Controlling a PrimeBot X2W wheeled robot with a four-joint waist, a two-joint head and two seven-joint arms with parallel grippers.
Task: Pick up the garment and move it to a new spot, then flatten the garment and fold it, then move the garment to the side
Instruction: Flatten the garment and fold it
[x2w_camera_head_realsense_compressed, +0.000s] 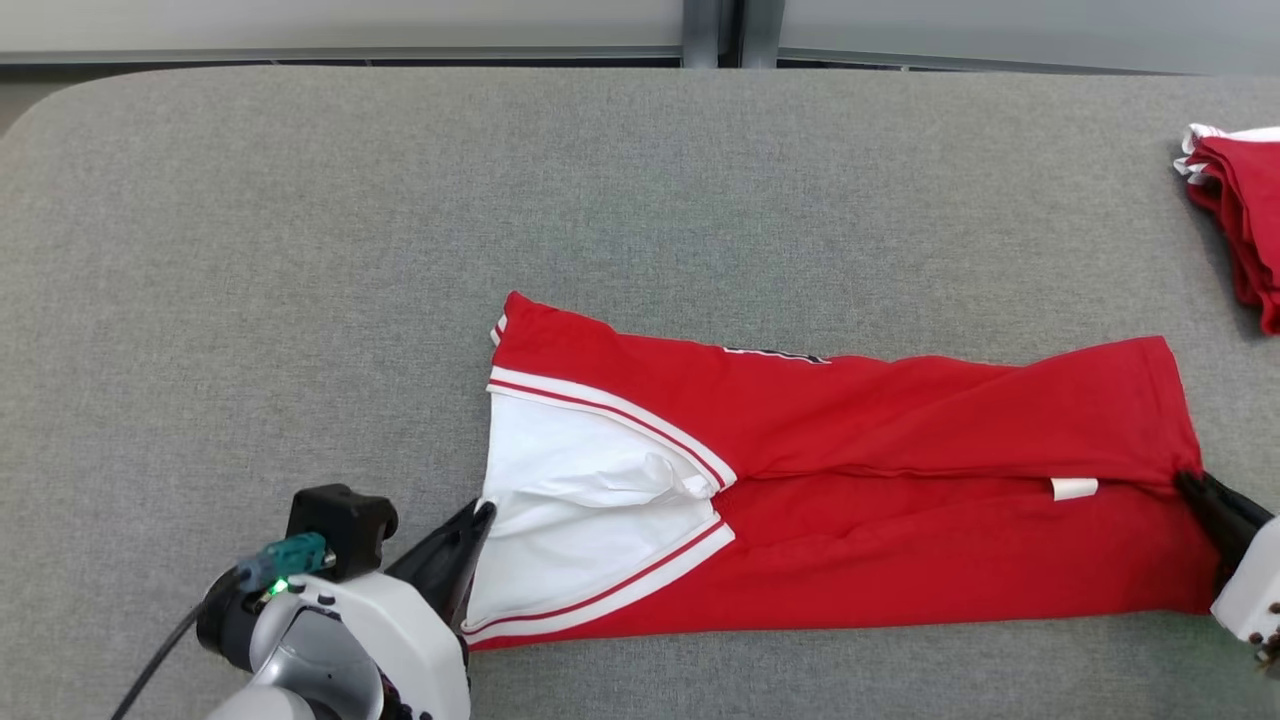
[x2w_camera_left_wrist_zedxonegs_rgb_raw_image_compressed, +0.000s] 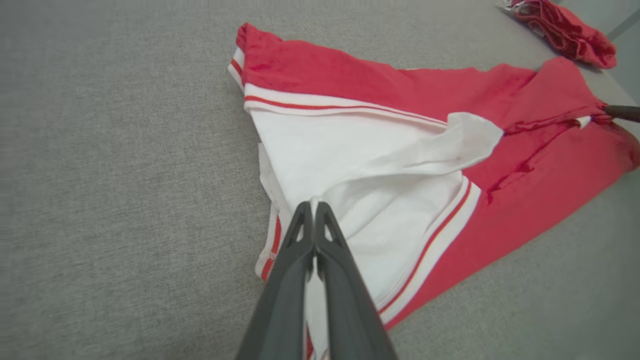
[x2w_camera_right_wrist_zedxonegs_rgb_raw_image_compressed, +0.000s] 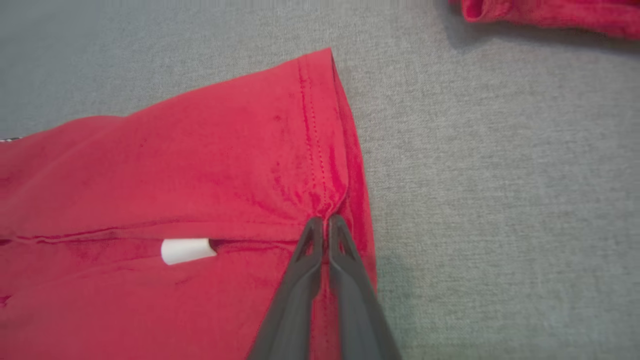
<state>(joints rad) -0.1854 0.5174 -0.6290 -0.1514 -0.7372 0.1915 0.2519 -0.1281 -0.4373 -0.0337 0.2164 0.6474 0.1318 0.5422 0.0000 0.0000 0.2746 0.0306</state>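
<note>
One red white-trimmed fabric jersey (x2w_camera_head_realsense_compressed: 850, 480), one bunched red cloth heap (x2w_camera_head_realsense_compressed: 1240, 220), two dark long-fingered pincers: left pincer (x2w_camera_head_realsense_compressed: 484, 511), right pincer (x2w_camera_head_realsense_compressed: 1186, 481).

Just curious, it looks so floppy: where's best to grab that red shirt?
Pinch the red shirt at its two short ends, from outside along the table: white neck edge at left, stitched hem at right. It lies long and flat, so end grips should keep it taut.

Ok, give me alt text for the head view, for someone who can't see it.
A red jersey with white striped trim lies folded lengthwise on a grey table, the left gripper pinching its white end and the right gripper pinching the opposite end. Another red garment sits at the table's right edge.
</note>
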